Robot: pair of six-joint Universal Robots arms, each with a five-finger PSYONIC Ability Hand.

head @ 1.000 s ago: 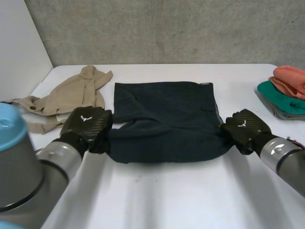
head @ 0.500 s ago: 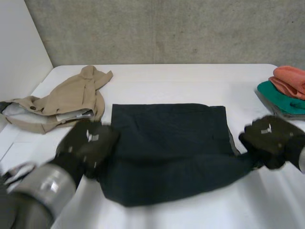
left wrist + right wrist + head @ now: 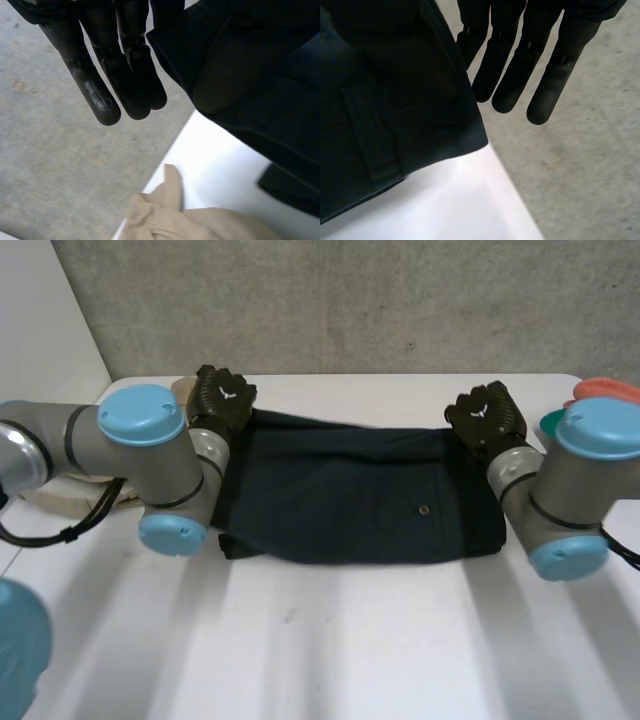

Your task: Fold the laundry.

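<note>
- The dark garment [image 3: 350, 495] lies across the middle of the desk [image 3: 350, 640], doubled over, its upper layer raised at the far side between the two hands
- The left hand [image 3: 222, 397] is at the far left corner. Its fingers [image 3: 102, 97] are straight, and the cloth seems to be pinched at the thumb side
- The right hand [image 3: 487, 415] holds the far right corner the same way, fingers [image 3: 545, 100] straight beside the hem
- Step in hand, as I judge it: laying the carried edge down on the far edge
- To do it well, lower both hands together with the edge taut, match the corners, and let go only once the cloth lies flat
- Keep the left corner clear of the beige garment [image 3: 200, 222] just beside it
</note>
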